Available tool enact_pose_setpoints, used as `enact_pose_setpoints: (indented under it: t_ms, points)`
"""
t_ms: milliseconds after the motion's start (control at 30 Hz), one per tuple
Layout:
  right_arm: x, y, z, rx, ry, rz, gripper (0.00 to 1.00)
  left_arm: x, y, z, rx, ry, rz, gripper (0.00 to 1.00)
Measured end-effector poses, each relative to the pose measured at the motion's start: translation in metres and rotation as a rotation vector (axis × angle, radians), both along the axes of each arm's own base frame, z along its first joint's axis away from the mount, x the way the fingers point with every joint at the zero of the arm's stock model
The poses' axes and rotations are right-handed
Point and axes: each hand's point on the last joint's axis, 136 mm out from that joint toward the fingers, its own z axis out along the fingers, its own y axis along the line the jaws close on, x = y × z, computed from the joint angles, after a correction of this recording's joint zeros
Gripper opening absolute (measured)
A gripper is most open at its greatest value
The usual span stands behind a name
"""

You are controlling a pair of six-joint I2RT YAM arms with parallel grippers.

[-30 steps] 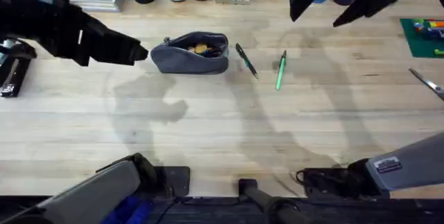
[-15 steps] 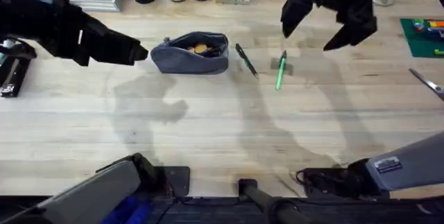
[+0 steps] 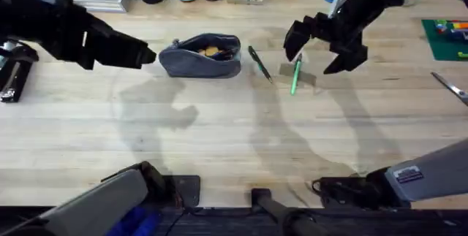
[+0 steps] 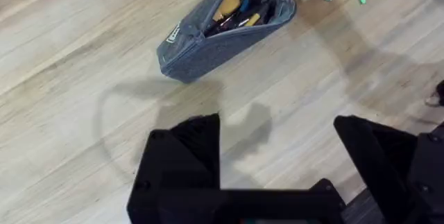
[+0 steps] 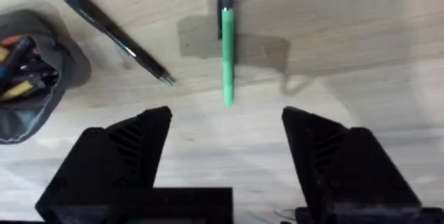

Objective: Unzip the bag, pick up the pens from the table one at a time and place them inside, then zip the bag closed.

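Overhead: right tool [image 3: 320, 46] lower, now spread over green pen [image 3: 295, 74].

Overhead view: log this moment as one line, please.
bag: unzipped, open | green pen, black pen: on table | right pincer: open above green pen | left pincer: beside bag

Overhead: fixed high over the arm bases, looks down and forward, whole worktop [image 3: 219, 141] in frame. Left wrist: close, angled down across the planks toward the bag [image 4: 222, 33], own end effector [image 4: 277, 161] at frame bottom. Right wrist: very close, nearly straight down over the green pen [image 5: 227, 54] and black pen [image 5: 111, 33]. All three share bag [image 3: 201, 55] and pens.
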Motion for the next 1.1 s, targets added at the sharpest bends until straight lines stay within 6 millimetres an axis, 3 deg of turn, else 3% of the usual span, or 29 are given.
enact_pose_setpoints:
  t_ms: [800, 1100]
  points:
    - [0.012, 0.007, -0.068, -0.091, 0.072, -0.023, 0.944, 0.000, 0.000, 0.000, 0.000, 0.000, 0.000, 0.995]
    - [0.014, 0.011, -0.076, -0.117, 0.069, -0.006, 0.913, 0.000, 0.000, 0.000, 0.000, 0.000, 0.000, 0.995]
